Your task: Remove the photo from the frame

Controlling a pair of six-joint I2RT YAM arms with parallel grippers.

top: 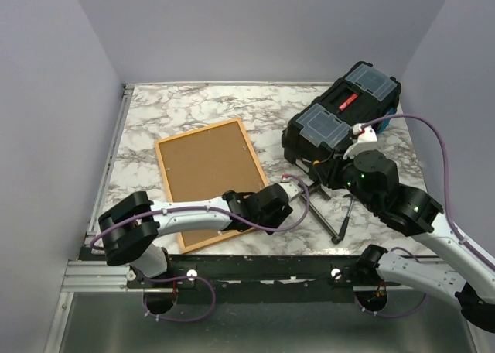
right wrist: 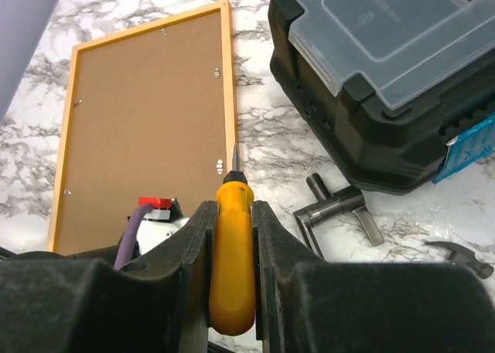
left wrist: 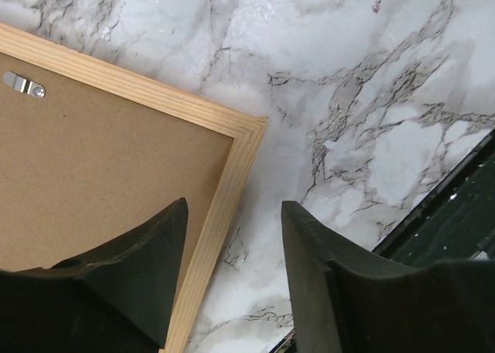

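Left gripper point(left wrist: 232, 214) hovers wide-fingered over the lower right corner of the frame point(right wrist: 230, 74), face-down at centre-left; its brown board is the backing point(top: 205, 175), held by metal clips. Right gripper point(right wrist: 233, 206) clamps a yellow screwdriver point(right wrist: 232, 268) near the toolbox point(top: 340, 121).

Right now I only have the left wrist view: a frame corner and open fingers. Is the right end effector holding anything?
Observer: Yes. The right end effector is shut on a yellow-handled screwdriver, whose tip points toward the frame.
Operator: What else is on the table?
Observer: A black toolbox stands to the right of the frame, apart from it.
Operator: Any loose tools nearby?
Observer: A metal T-shaped tool lies just in front of the toolbox.
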